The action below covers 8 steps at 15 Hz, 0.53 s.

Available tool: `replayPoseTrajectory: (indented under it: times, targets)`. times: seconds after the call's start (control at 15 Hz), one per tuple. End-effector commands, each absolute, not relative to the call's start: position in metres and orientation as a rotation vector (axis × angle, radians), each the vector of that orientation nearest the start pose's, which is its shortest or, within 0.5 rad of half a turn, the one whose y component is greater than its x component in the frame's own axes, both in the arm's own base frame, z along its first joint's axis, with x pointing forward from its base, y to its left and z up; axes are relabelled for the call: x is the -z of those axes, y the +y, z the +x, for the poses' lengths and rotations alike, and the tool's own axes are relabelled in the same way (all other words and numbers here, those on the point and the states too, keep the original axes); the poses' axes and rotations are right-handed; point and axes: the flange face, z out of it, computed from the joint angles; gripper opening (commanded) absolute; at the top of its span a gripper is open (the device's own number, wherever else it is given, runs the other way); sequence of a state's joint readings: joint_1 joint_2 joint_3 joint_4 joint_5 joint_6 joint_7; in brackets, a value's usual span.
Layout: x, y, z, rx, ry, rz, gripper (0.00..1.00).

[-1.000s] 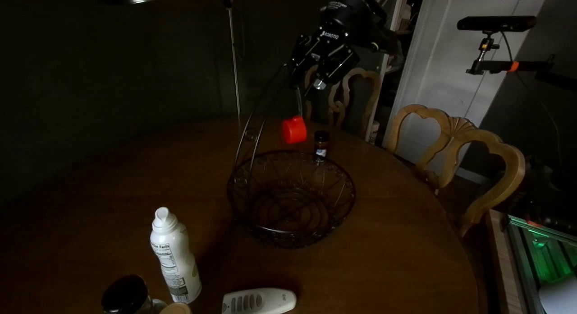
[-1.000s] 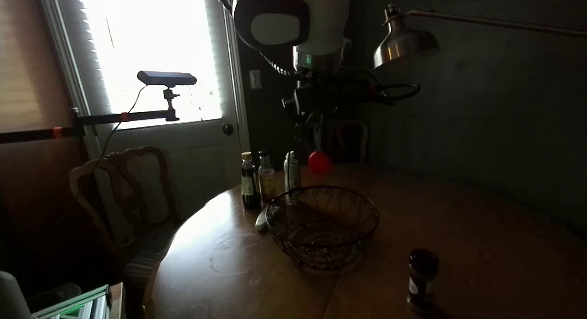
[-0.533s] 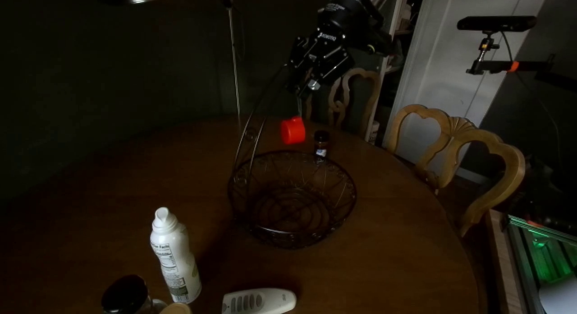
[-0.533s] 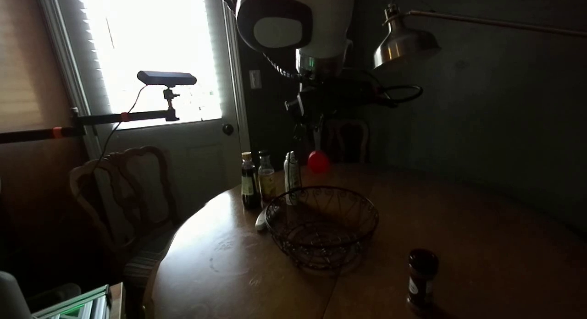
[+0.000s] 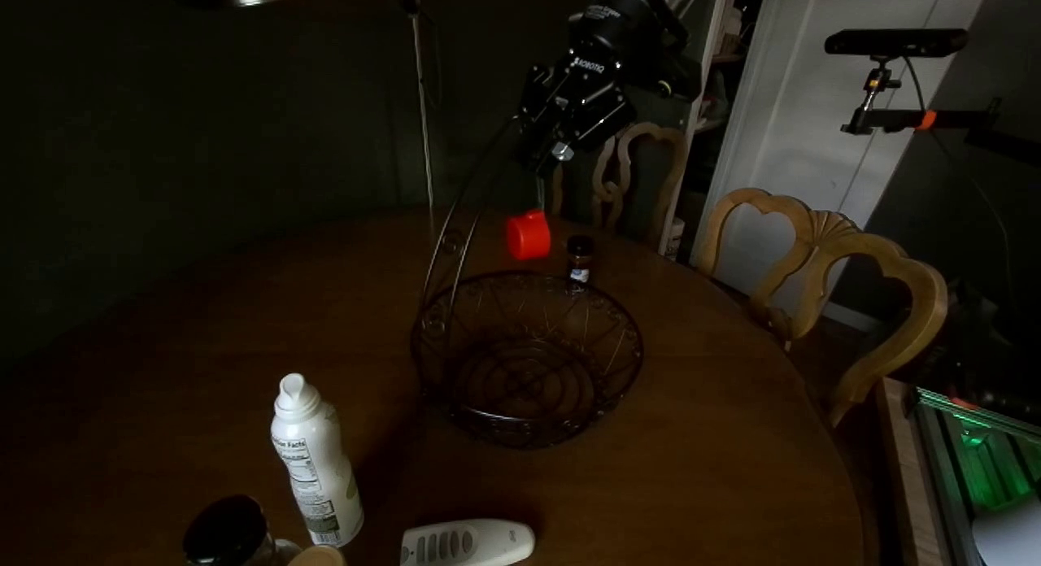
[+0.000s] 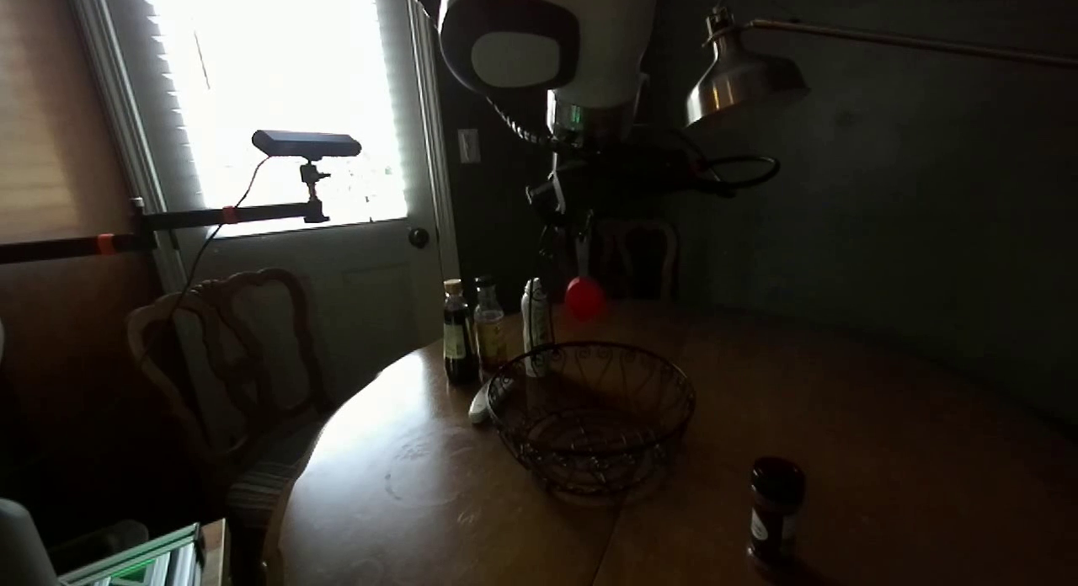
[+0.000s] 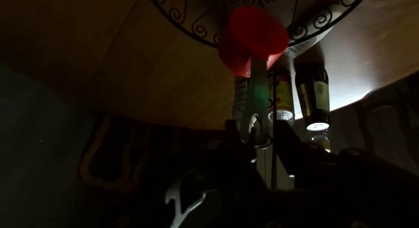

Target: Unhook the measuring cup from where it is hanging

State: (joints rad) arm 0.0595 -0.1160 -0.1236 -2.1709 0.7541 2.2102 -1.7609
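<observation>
Red measuring cup [image 5: 529, 236] barely nudges over from a second ago, while the claw [image 7: 256, 124] is just as high and barely shifted. Cup's hanging bowl-down by its grey metal handle [image 7: 258, 90], higher than the wire basket [image 5: 488, 414] on the worktop [image 5: 716, 436]. Claw looks spread, with the handle's holed end between its fingers [image 7: 286, 139], no pinch yet as far as I can see. The hook is too dark to make out. I'd keep the handle centred and watch that thin rod [image 7: 274, 169] right by one finger, don't grab both. Then close, lift until the hole clears, and only after that pull away, otherwise the whole stand [image 5: 452, 241] probably drags or tips
</observation>
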Motion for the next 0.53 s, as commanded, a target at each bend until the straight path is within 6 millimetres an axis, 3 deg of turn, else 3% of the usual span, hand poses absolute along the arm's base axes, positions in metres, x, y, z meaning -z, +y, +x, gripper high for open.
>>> replayPoseTrajectory:
  times: [0.0,0.47]
  targets:
    - [-0.4639,-0.0169,0.5357,0.841,-1.673,-2.126,0.32]
    - [-0.4639,-0.0211,0.5403,0.838,-1.72,-2.077,0.15]
